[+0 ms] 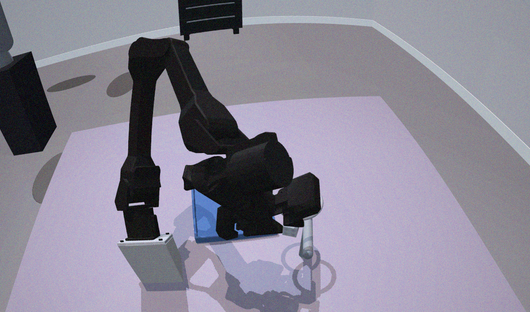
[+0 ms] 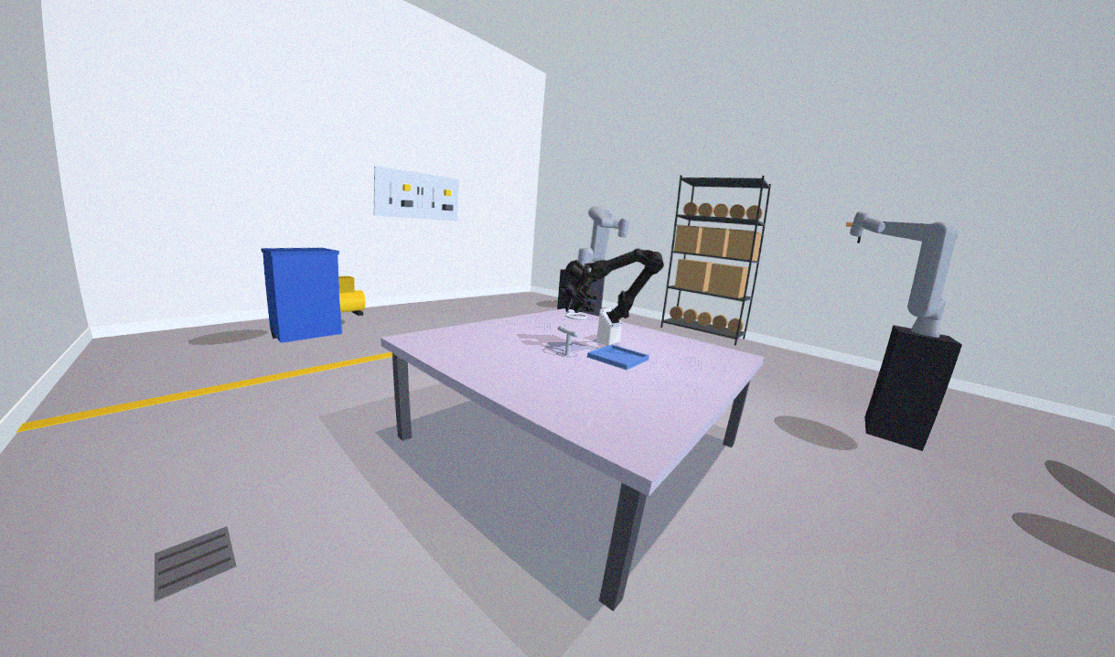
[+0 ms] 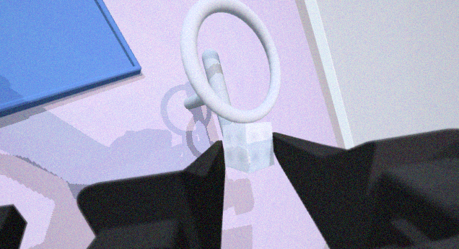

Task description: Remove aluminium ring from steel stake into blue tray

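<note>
My gripper point(image 1: 286, 228) point(image 3: 246, 141) is shut on the square welded tab point(image 3: 236, 147) point(image 1: 290, 231) of the pale aluminium ring point(image 3: 189, 45) point(image 2: 576, 317). The ring is held in the air, off the stake point(image 2: 568, 346) and higher than its cross-bar point(image 2: 565, 330) point(image 1: 307, 238) point(image 3: 212, 68). In the wrist view the cross-bar shows partly through and behind the ring. In the top view the gripper hides most of the ring. The blue tray point(image 1: 206, 197) point(image 2: 617, 358) point(image 3: 65, 45) lies beside the stake, partly under the arm in the top view. No ring shows in its visible part.
The arm's pale base block point(image 1: 154, 265) point(image 2: 609, 331) stands on the table near the tray. The stake's upright and cross-bar stand close to the held ring. Shadows of the arm and ring fall around the stake. Shelves point(image 2: 712, 255) and other robots stand away from the table.
</note>
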Robot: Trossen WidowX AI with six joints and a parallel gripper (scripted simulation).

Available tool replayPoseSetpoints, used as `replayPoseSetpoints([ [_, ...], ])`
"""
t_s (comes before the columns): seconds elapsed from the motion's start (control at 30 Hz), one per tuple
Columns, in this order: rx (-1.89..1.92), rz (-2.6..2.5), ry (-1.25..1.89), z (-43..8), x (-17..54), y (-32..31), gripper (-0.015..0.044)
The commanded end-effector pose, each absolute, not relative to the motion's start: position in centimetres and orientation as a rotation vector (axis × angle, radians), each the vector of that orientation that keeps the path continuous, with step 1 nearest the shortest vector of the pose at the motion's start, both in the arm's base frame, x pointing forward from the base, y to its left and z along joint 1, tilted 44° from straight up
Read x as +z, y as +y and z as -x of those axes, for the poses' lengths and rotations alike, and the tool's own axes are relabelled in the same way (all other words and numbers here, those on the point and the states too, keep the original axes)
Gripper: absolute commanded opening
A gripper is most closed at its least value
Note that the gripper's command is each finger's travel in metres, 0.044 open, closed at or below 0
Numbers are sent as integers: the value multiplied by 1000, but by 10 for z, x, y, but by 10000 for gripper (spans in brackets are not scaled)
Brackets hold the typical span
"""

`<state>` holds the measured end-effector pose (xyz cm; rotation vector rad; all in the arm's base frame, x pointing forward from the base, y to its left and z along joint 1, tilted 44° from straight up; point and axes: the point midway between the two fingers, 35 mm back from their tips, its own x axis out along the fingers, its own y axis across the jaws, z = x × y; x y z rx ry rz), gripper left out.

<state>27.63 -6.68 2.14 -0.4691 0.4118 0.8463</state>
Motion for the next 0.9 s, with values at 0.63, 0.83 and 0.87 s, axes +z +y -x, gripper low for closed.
replayPoseSetpoints([
  [0.63, 837, 348, 653, -273, 26, -43, 0],
  [0.83, 810, 284, 761, -273, 29, -37, 0],
  [0.87, 804, 274, 778, -273, 29, -36, 0],
])
